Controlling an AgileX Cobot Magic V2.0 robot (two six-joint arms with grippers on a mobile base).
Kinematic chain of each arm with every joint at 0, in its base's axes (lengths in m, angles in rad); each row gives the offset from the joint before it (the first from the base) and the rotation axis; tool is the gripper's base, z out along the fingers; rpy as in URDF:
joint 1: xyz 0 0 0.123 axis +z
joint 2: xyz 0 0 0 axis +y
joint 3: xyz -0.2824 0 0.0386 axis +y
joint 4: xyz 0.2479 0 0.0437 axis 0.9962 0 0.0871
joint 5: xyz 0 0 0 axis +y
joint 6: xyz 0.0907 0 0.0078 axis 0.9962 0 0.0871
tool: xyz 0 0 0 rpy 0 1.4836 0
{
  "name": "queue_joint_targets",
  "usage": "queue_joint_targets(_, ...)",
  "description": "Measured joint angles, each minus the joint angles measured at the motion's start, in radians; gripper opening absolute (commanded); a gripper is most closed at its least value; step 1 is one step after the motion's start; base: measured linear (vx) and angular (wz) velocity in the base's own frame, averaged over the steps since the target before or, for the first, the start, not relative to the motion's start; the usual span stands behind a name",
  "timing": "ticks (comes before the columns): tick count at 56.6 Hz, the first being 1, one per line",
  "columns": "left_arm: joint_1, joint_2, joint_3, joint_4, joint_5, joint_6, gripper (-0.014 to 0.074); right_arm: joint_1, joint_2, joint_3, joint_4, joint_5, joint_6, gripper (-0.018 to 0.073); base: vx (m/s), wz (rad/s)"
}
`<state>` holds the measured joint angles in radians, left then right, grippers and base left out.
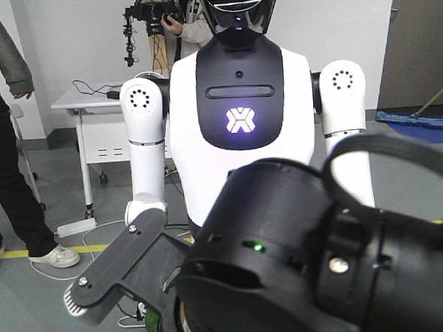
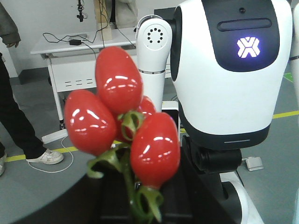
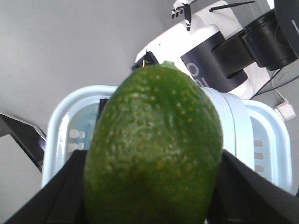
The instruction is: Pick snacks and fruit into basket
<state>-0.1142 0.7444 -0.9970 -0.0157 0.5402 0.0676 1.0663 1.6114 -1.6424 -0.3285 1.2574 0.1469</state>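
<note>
Three views of a two-armed robot sorting groceries, each crowded by something close to the lens.

Left wrist view: a bunch of glossy red fruit [image 2: 122, 121] on a curly green stem, filling the middle, held up by the left gripper [image 2: 140, 200], whose dark fingers close in on the stem at the bottom edge. Behind, a white humanoid robot [image 2: 233, 74] with a glowing chest logo, a white table [image 2: 79, 51], and a person's leg and shoe at far left. No basket here.

Right wrist view: a pebbled green fruit [image 3: 154, 149], oval and nearly filling the frame, clamped between the black fingers of the right gripper [image 3: 154, 191]. Directly behind and below, the light blue basket [image 3: 63, 135], slatted walls showing on both sides of the fruit. Basket contents hidden, so no telling what already lies inside.

Front view: mostly blocked by a black arm housing [image 1: 302, 259], the humanoid standing beyond.

Judged progress: midway. Two fruits lifted, neither yet released; green one seemingly poised over the basket, red bunch not placed relative to it. No snack pouches visible anywhere.
</note>
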Motion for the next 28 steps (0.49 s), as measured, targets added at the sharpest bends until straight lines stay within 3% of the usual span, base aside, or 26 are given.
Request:
queue_joint_targets(20, 0.000, 0.000, 0.000, 0.000, 0.000, 0.000, -0.0003, 0.000, -0.023, 0.000, -0.007, 0.000, 0.000, 0.0394, 0.00, 0.00)
queue_joint_targets(28, 0.000, 0.000, 0.000, 0.000, 0.000, 0.000, -0.0003, 0.000, -0.023, 0.000, -0.006, 0.000, 0.000, 0.0450, 0.00, 0.00)
